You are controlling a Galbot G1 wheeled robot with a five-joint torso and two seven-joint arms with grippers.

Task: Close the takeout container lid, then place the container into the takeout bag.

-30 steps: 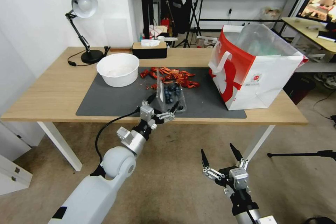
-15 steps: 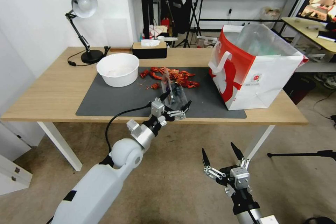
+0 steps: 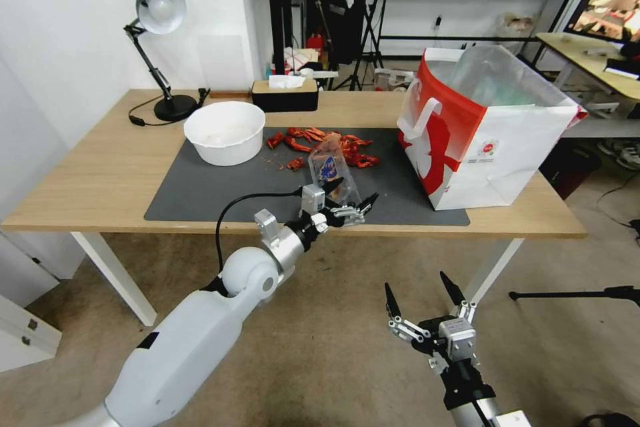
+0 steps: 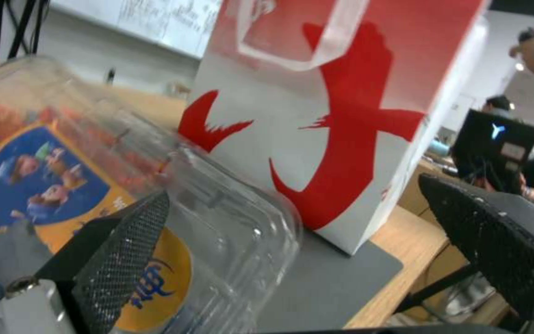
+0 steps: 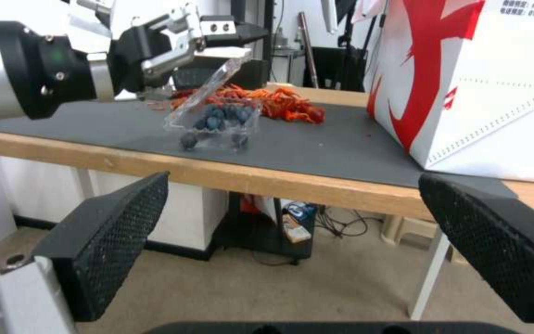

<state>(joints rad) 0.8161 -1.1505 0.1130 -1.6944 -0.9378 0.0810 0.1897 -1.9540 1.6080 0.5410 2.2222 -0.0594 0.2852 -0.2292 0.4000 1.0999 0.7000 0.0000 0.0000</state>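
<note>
A: How is the left arm posed?

B: It reaches up and forward from low on the left to the near edge of the bench (image 3: 100, 167), its left gripper (image 3: 350, 200) spread open right at the takeout container (image 3: 333, 177). One finger (image 4: 118, 253) lies against the lid (image 4: 94, 195), which stands partly raised over the box.

A: And where is the container?

B: On the grey mat (image 3: 220, 190), close to the bench's near edge, in front of the red scraps (image 3: 320, 143) and well left of the takeout bag (image 3: 487, 140).

A: What does the right wrist view add?

B: A side look: the blueberries (image 5: 220, 116) sit in the lower half, and the lid tilts up beneath the left gripper. Whether the upper finger truly presses the lid there, I can't quite tell. The left wrist view shows the lid's blue and yellow sticker (image 4: 63, 204).

A: The other arm?

B: The right gripper (image 3: 421, 293) hangs open, below the bench's near edge, over the floor.
</note>
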